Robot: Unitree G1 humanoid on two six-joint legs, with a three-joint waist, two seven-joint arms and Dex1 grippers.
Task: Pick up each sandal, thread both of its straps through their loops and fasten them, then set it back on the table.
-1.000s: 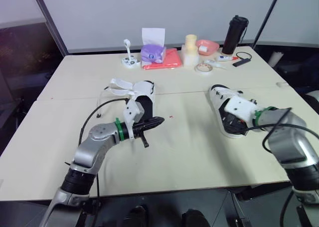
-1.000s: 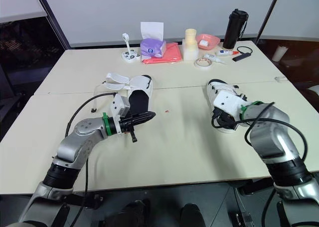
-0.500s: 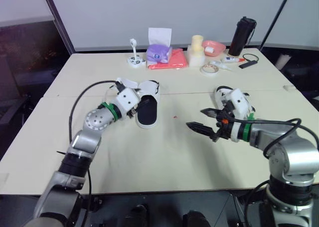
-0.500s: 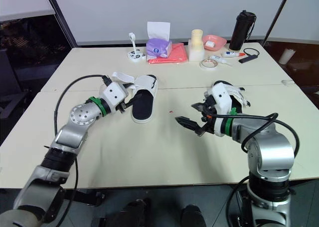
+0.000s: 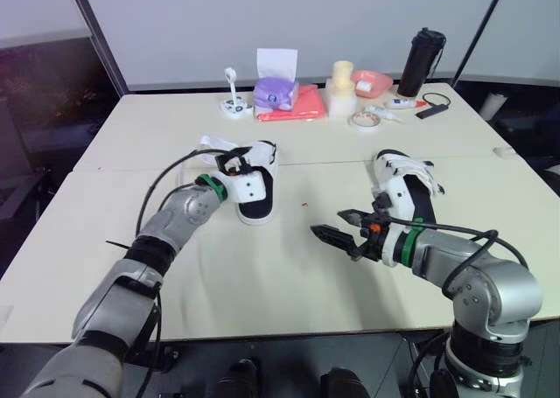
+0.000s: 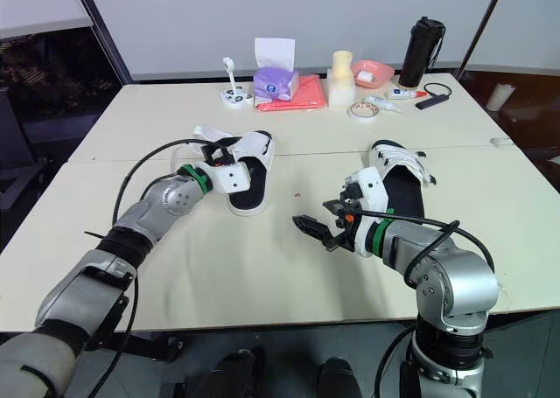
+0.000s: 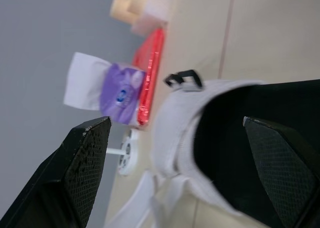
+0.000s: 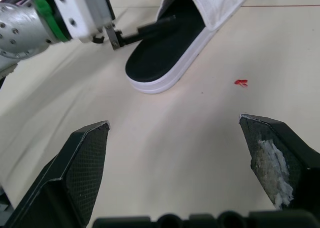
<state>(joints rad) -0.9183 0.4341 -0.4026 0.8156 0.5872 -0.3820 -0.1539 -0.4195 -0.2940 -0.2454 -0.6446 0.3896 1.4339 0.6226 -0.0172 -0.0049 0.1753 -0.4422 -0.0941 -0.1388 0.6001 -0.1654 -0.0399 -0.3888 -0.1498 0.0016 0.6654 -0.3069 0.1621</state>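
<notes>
White sandal (image 5: 255, 197) is sitting between the spread jaws of the left gripper (image 7: 175, 125), seemingly awaiting a pinch and lift, while the right gripper (image 5: 328, 223) is hovering, jaws spread.

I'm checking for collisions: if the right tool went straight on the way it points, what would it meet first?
Likely the heel end of the sandal beside the left tool, after a stretch of bare table; depth is unclear.

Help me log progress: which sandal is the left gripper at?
The sandal on the robot's left: the left gripper is open over its black footbed. The other sandal lies apart, on the robot's right.
</notes>
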